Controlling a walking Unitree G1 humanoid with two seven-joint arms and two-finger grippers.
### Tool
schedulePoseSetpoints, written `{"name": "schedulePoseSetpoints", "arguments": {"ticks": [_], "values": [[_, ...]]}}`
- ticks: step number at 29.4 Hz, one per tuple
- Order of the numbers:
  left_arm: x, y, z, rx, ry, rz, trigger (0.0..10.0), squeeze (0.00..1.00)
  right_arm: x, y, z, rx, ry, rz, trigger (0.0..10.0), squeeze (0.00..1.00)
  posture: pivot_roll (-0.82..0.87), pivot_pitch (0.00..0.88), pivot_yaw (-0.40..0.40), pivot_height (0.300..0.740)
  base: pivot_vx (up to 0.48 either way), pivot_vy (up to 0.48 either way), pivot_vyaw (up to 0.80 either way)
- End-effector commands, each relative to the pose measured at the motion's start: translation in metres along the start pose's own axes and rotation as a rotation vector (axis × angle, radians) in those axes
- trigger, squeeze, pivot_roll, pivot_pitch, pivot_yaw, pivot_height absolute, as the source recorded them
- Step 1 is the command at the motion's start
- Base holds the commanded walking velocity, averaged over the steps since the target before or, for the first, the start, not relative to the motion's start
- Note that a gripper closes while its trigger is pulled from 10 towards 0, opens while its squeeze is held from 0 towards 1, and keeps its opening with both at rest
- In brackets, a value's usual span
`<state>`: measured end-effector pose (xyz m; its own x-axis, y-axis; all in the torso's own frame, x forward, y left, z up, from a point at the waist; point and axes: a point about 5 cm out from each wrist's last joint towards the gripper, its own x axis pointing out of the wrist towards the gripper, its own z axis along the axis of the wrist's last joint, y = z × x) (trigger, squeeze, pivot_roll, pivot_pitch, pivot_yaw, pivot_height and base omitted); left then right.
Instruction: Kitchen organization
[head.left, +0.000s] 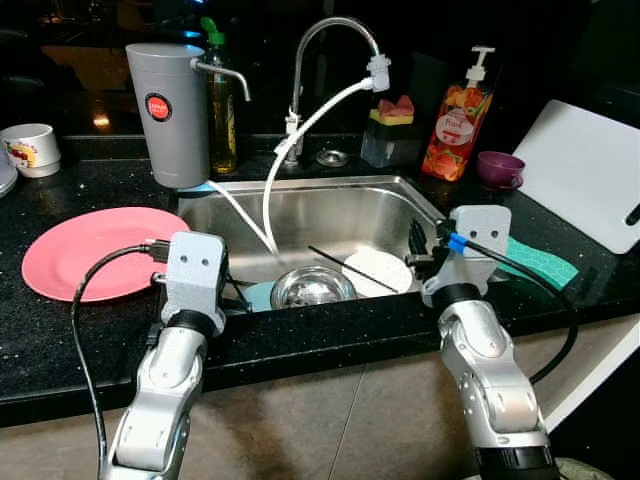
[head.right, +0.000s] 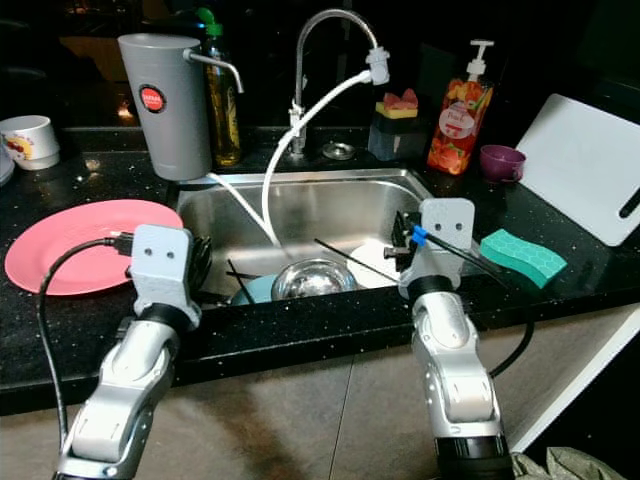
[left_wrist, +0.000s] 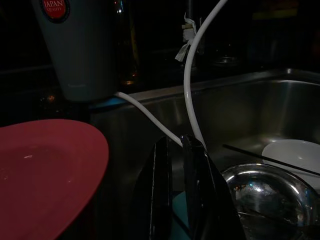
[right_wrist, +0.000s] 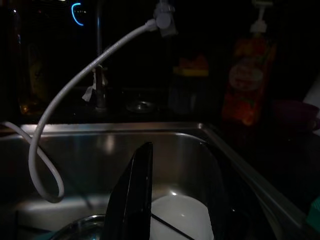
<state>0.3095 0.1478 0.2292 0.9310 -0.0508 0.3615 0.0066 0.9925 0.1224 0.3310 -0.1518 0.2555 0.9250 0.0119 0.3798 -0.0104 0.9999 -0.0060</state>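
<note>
Far left: cup (head.left: 30, 148). Lower left: pink plate (head.left: 95, 250) on counter beside sink (head.left: 300, 205). Left gripper (left_wrist: 176, 192) at sink's left rim, fingers nearly together, grasping nothing. Upper left: grey jug (head.left: 168, 112). Centre: faucet (head.left: 330, 60), white hose (head.left: 300, 140) trailing into basin. Steel bowl (head.left: 312, 287), white dish (head.left: 378, 270), chopstick (head.left: 340, 263) at basin bottom. Right gripper (right_wrist: 175, 200) over sink's right edge, fingers spread, empty. Right: soap bottle (head.left: 460, 120), purple cup (head.left: 498, 168), green sponge (head.left: 540, 262), cutting board (head.left: 590, 180).

Step, judged: reaching into sink for dishes. Next: lower one gripper onto bowl or dish rim, avoiding hose.
</note>
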Motion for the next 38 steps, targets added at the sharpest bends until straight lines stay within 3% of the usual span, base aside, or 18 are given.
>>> {"name": "schedulePoseSetpoints", "arguments": {"ticks": [1,38], "values": [[0.0008,-0.0003,0.0043,-0.014,-0.013,0.007,10.0,0.0,-0.0002,-0.0007,0.0032,0.01,-0.005,-0.003,10.0,0.0,0.15,0.098,-0.081,0.74,0.0,0.0,0.0],[0.0042,-0.0021,0.008,-0.013,-0.022,-0.004,10.0,0.0,-0.0007,-0.0001,0.0008,0.019,0.007,-0.013,10.0,0.0,0.15,0.093,-0.072,0.74,0.0,0.0,0.0]]}}
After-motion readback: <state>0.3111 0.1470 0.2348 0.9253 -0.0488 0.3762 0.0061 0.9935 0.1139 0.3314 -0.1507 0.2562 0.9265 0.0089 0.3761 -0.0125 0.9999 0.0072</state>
